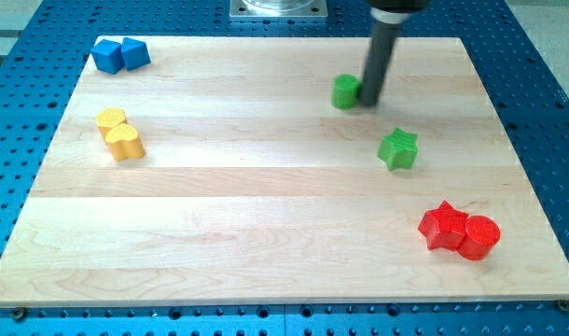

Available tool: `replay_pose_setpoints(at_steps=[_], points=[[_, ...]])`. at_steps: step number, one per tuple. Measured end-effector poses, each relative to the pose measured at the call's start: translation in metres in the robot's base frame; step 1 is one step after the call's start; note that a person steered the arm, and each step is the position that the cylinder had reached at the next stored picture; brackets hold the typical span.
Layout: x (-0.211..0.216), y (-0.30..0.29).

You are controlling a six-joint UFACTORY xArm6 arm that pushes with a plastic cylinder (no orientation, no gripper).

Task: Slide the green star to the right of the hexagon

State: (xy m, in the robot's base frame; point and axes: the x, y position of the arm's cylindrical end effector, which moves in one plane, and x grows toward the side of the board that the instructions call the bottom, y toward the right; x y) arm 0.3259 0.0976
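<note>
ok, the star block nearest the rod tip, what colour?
Green: the green star, below and right of my tip, clearest in the camera view.

We're looking at a pale wooden table [266,224], smooth planks with fine grain and a soft satin sheen. Around it we see a blue metal base [546,84], perforated and matt. Our green star [398,149] looks like smooth painted plastic or wood; we can't tell which. The dark rod ending in my tip [368,99] is matt.
</note>
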Motion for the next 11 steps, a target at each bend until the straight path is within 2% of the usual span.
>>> replay_pose_setpoints(at_steps=[1,2,3,4,5,6,7,8,9,10,11], points=[[-0.005,-0.014],[0.0,0.055],[0.047,0.117],[0.124,0.119],[0.141,0.078],[0.114,0.066],[0.092,0.015],[0.086,-0.078],[0.1,-0.119],[0.14,-0.158],[0.134,-0.193]])
